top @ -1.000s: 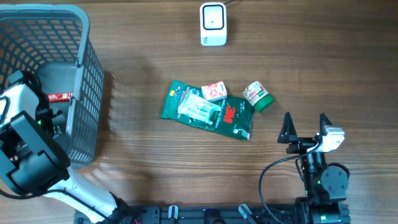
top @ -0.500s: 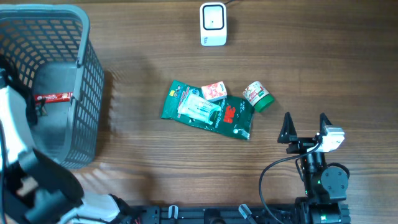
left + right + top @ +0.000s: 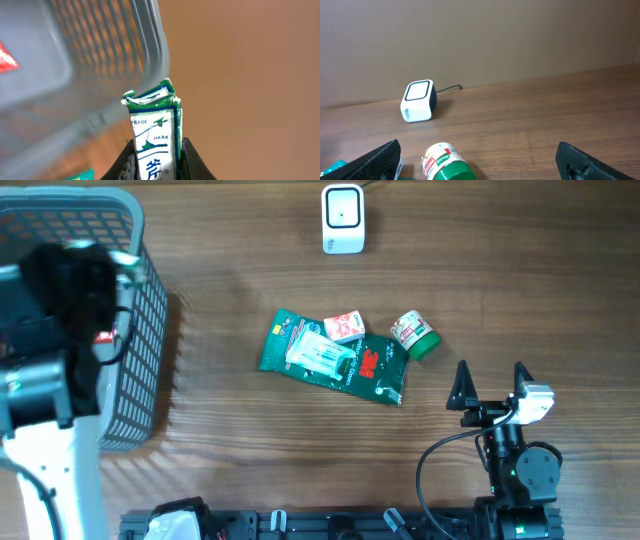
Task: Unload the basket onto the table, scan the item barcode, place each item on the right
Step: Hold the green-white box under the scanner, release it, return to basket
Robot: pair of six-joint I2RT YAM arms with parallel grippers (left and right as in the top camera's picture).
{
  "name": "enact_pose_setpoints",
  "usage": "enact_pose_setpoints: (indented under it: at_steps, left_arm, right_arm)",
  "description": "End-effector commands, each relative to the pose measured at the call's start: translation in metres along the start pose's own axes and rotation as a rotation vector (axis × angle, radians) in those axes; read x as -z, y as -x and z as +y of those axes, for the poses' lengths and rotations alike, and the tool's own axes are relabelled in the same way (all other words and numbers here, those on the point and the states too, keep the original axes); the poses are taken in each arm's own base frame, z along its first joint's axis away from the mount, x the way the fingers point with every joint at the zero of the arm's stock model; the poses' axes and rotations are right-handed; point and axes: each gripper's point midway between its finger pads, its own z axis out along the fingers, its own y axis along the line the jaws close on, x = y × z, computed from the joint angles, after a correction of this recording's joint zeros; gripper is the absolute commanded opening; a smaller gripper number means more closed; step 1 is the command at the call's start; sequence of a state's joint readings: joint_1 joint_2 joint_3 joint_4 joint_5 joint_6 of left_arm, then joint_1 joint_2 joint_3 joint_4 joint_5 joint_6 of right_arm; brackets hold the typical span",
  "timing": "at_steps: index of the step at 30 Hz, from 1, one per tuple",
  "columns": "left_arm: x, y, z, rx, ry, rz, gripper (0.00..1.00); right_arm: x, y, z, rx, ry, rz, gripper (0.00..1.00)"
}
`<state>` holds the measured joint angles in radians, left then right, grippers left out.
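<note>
In the left wrist view my left gripper (image 3: 156,161) is shut on a slim white packet (image 3: 152,125) with green and blue print and the words "TRADE MARK". It hangs beside the grey basket's rim (image 3: 152,40). From overhead my left arm (image 3: 70,285) looms over the basket (image 3: 150,300) and hides the fingers and all but the ends of the packet. The white scanner (image 3: 342,218) stands at the table's far edge, also seen as the white scanner (image 3: 418,101) from the right wrist. My right gripper (image 3: 492,387) rests open near the front right, nothing between its fingers (image 3: 380,160).
A green packet (image 3: 335,360), a small red-and-white box (image 3: 344,327) and a green-lidded jar (image 3: 414,335) lie mid-table. The jar (image 3: 447,162) is just ahead of my right gripper. A red packet (image 3: 6,57) lies in the basket.
My left arm has risen out of the basket toward the camera and swung toward its far side with the packet. The right arm has not moved.
</note>
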<state>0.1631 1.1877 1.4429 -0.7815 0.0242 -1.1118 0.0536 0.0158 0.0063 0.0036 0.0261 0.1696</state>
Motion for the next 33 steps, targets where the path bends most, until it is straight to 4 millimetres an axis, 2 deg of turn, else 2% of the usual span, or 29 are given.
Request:
enact_pose_setpoints:
  at_steps: [1, 2, 3, 5, 7, 8, 10, 12, 15, 16, 18, 21, 23, 24, 25, 26, 27, 28, 30, 31, 32, 33]
  left_arm:
    - [-0.021, -0.083, -0.017, -0.131, -0.003, 0.197, 0.14]
    - [-0.030, -0.107, -0.016, -0.170, 0.016, 0.237, 0.14]
    - [-0.043, -0.139, -0.011, -0.225, 0.053, 0.287, 0.14]
    - [-0.064, -0.195, 0.005, -0.316, 0.122, 0.376, 0.14]
    - [-0.082, -0.244, 0.025, -0.391, 0.185, 0.458, 0.14]
    - [-0.094, -0.279, 0.041, -0.444, 0.223, 0.509, 0.14]
    - [-0.106, -0.319, 0.061, -0.503, 0.260, 0.561, 0.14]
    - [-0.118, -0.374, 0.089, -0.599, 0.281, 0.627, 0.14]
    - [-0.123, -0.419, 0.105, -0.750, 0.221, 0.687, 0.14]
    - [-0.123, -0.442, 0.112, -0.849, 0.171, 0.720, 0.14]
    - [-0.119, -0.467, 0.123, -0.986, 0.112, 0.753, 0.17]
    - [-0.120, -0.465, 0.129, -1.041, 0.136, 0.692, 0.23]
    - [-0.122, -0.466, 0.125, -1.072, 0.110, 0.682, 0.36]
    - [-0.121, -0.466, 0.117, -1.118, 0.064, 0.681, 0.57]
    - [-0.119, -0.465, 0.109, -1.143, 0.036, 0.677, 0.66]
    - [-0.115, -0.462, 0.098, -1.171, 0.001, 0.667, 0.79]
    - [-0.109, -0.454, 0.074, -1.207, -0.055, 0.623, 0.94]
    - [-0.105, -0.444, 0.054, -1.214, -0.085, 0.567, 1.00]
    - [-0.088, -0.406, 0.002, -1.205, -0.153, 0.413, 1.00]
    - [-0.082, -0.391, -0.014, -1.195, -0.171, 0.362, 1.00]
    - [-0.068, -0.351, -0.044, -1.153, -0.187, 0.232, 1.00]
    - [-0.059, -0.320, -0.060, -1.119, -0.175, 0.130, 1.00]
  right_arm:
    - [0.000, 0.001, 0.003, 0.012, 0.014, -0.006, 1.00]
    - [0.000, 0.001, 0.003, 0.013, 0.014, -0.006, 1.00]
    - [0.000, 0.001, 0.003, 0.012, 0.014, -0.006, 1.00]
    - [0.000, 0.001, 0.003, 0.012, 0.014, -0.006, 1.00]
    - [0.000, 0.001, 0.003, 0.012, 0.014, -0.007, 1.00]
    - [0.000, 0.001, 0.003, 0.012, 0.014, -0.006, 1.00]
    - [0.000, 0.001, 0.003, 0.012, 0.014, -0.006, 1.00]
    - [0.000, 0.001, 0.003, 0.012, 0.014, -0.006, 1.00]
    - [0.000, 0.001, 0.003, 0.012, 0.014, -0.006, 1.00]
    - [0.000, 0.001, 0.003, 0.012, 0.014, -0.006, 1.00]
    - [0.000, 0.001, 0.003, 0.012, 0.014, -0.006, 1.00]
    - [0.000, 0.001, 0.003, 0.012, 0.014, -0.006, 1.00]
    - [0.000, 0.001, 0.003, 0.012, 0.014, -0.006, 1.00]
    - [0.000, 0.001, 0.003, 0.012, 0.014, -0.006, 1.00]
    - [0.000, 0.001, 0.003, 0.013, 0.014, -0.006, 1.00]
    - [0.000, 0.001, 0.003, 0.012, 0.014, -0.006, 1.00]
    - [0.000, 0.001, 0.003, 0.012, 0.014, -0.006, 1.00]
    - [0.000, 0.001, 0.003, 0.012, 0.014, -0.006, 1.00]
    - [0.000, 0.001, 0.003, 0.012, 0.014, -0.006, 1.00]
    - [0.000, 0.001, 0.003, 0.012, 0.014, -0.006, 1.00]
    - [0.000, 0.001, 0.003, 0.012, 0.014, -0.006, 1.00]
    - [0.000, 0.001, 0.003, 0.012, 0.014, -0.006, 1.00]
